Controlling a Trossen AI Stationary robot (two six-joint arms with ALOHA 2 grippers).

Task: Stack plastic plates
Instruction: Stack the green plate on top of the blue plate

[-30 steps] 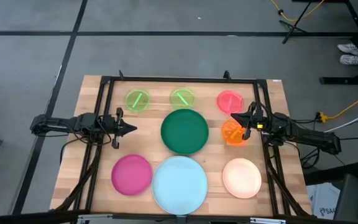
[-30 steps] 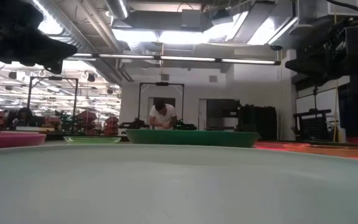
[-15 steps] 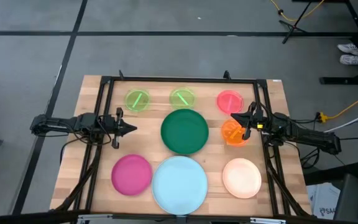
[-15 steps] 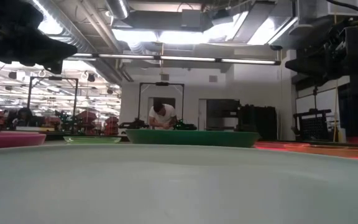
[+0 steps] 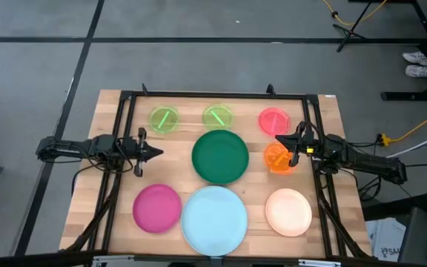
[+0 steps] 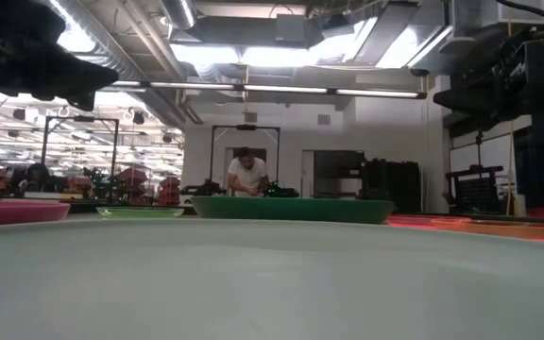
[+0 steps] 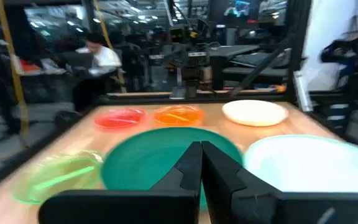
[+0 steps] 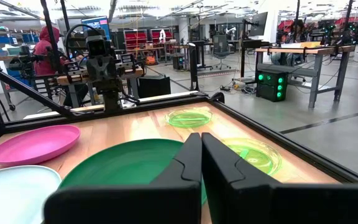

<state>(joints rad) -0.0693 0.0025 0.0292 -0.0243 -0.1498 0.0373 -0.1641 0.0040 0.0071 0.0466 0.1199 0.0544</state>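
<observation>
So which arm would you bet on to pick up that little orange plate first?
Probably the right: the right gripper hangs at the orange plate's edge, while the left gripper waits across the dark-green plate.

Two dark slender arms, black wedge-shaped gripper fingers (image 8: 194, 163)

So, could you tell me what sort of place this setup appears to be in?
Probably a robotics lab or workshop: a wooden table inside a black frame, workbenches with equipment, and a person working behind.
</observation>
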